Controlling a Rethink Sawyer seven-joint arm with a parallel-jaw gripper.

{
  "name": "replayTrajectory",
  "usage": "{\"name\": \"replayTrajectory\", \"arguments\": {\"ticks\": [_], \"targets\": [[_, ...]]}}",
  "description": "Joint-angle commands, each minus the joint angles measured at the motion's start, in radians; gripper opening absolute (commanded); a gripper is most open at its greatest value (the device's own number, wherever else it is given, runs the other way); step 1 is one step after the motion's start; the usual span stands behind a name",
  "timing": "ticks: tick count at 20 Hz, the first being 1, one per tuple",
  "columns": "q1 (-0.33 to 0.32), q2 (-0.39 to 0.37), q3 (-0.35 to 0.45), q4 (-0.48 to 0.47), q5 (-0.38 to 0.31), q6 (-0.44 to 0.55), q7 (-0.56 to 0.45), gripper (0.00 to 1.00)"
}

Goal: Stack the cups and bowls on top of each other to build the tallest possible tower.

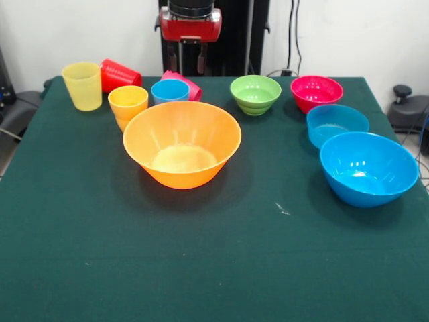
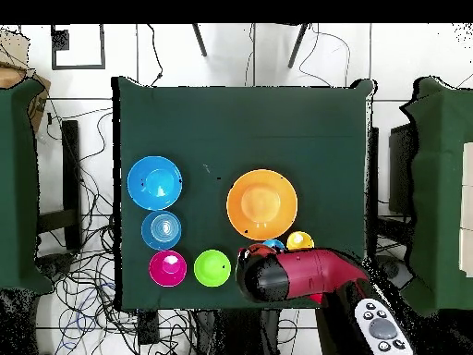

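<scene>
My gripper (image 1: 186, 62) hangs open and empty over the table's far edge, just behind the cups. Below it stand the light blue cup (image 1: 169, 90) and the orange cup (image 1: 128, 104), both upright, with the pink cup (image 1: 191, 84) lying behind. The yellow cup (image 1: 82, 85) is upright at far left, beside the red cup (image 1: 119, 74) on its side. The large orange bowl (image 1: 182, 143) sits mid-table. Green bowl (image 1: 255, 94), magenta bowl (image 1: 316, 92), small blue bowl (image 1: 337, 124) and large blue bowl (image 1: 369, 168) run along the right. No tower shows; each piece rests singly.
The table (image 1: 201, 268) wears a dark green cloth. In the overhead view the red arm (image 2: 296, 275) covers the cups at the table's near edge, except the light blue cup (image 2: 273, 244) and orange cup (image 2: 299, 240). Cables lie on the floor around the table.
</scene>
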Motion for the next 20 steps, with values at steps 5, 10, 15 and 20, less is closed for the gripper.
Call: {"name": "replayTrajectory", "arguments": {"ticks": [5,10,15,20], "targets": [[0.034,0.045,0.083,-0.062,0.036,0.104,-0.017,1.00],[0.037,0.079,0.082,-0.079,0.026,0.081,-0.010,1.00],[0.033,0.087,0.090,-0.080,0.031,0.083,-0.014,1.00],[0.043,0.095,0.079,-0.089,0.028,0.094,-0.008,1.00]]}}
